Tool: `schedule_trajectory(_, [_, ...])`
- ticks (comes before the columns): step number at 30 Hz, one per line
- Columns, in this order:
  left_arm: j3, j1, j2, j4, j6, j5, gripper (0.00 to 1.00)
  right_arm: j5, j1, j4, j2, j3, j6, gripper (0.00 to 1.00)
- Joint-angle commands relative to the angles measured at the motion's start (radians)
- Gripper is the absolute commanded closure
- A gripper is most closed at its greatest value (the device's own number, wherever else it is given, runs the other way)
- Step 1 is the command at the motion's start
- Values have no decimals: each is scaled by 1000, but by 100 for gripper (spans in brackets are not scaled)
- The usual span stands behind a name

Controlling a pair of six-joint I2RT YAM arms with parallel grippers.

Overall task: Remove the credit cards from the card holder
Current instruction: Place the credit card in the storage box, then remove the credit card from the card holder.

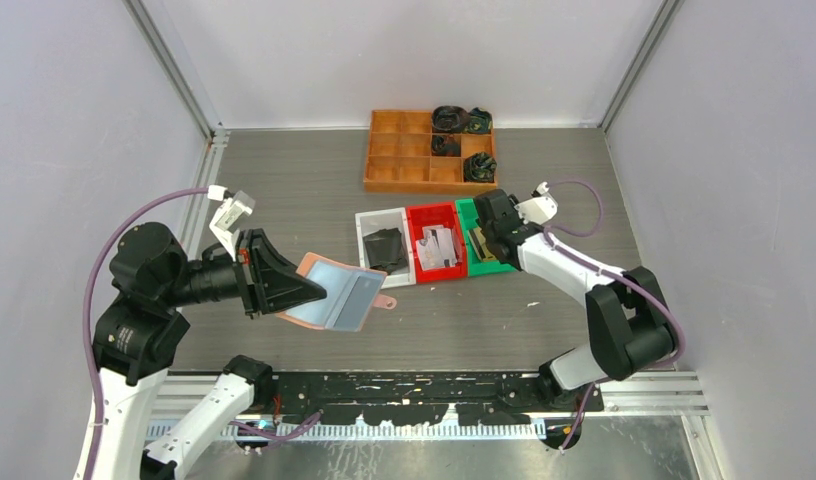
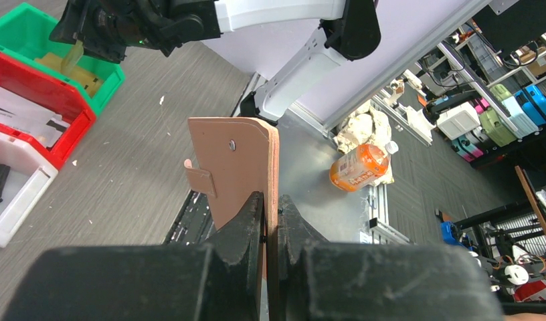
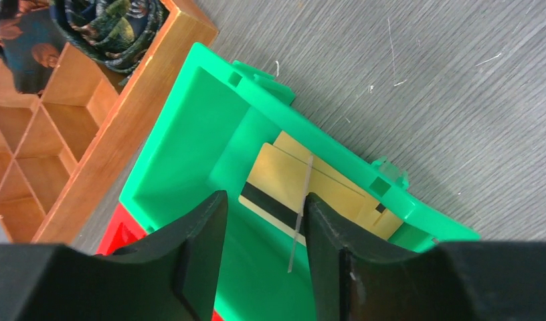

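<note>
Card holder (image 2: pixel 233 167) edge tight in left tool (image 2: pixel 270 204); right tool (image 3: pixel 263 221) agape above green bin (image 3: pixel 190 120).

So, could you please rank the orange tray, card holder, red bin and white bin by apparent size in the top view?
1. orange tray
2. card holder, though it is held up nearer the camera
3. red bin and white bin: look alike
</note>
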Motion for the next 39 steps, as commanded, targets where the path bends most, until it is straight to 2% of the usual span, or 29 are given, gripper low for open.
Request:
schedule_trajectory(1, [45, 4, -12, 33, 11, 18, 100, 51, 28, -14, -91, 2, 45, 45])
schedule_trajectory(3, [45, 5, -12, 33, 12, 18, 100, 49, 41, -24, -127, -10, 44, 42])
schedule_trajectory(7, [46, 4, -12, 36, 14, 19, 100, 11, 55, -21, -218, -53, 52, 41])
schedule_trajectory(11, [46, 4, -11, 34, 14, 21, 100, -43, 63, -22, -308, -87, 43, 46])
schedule_trajectory(15, [41, 4, -9, 36, 11, 24, 100, -154, 70, -7, -388, -73, -42, 47])
schedule_trajectory(18, [40, 4, -4, 43, 1, 29, 100, -396, 70, 187, -427, -63, -186, 44])
schedule_trajectory(21, [42, 4, 0, 40, -7, 48, 100, -853, 70, 401, -435, -14, -310, 38])
schedule_trajectory(23, [38, 3, 4, 36, -13, 66, 100, -1115, 72, 508, -415, 41, -317, 35])
schedule_trajectory(25, [31, 4, 10, 38, -30, 91, 100, -1288, 92, 572, -399, 100, -316, 30])
schedule_trajectory(27, [25, 4, 16, 40, -44, 117, 100, -1388, 146, 569, -397, 152, -380, 24])
schedule_trajectory(31, [25, 4, 20, 41, -56, 153, 100, -1482, 249, 490, -394, 239, -484, 18])
schedule_trajectory(39, [31, 3, 31, 65, -85, 187, 100, -1498, 456, 591, -362, 245, -442, 21])
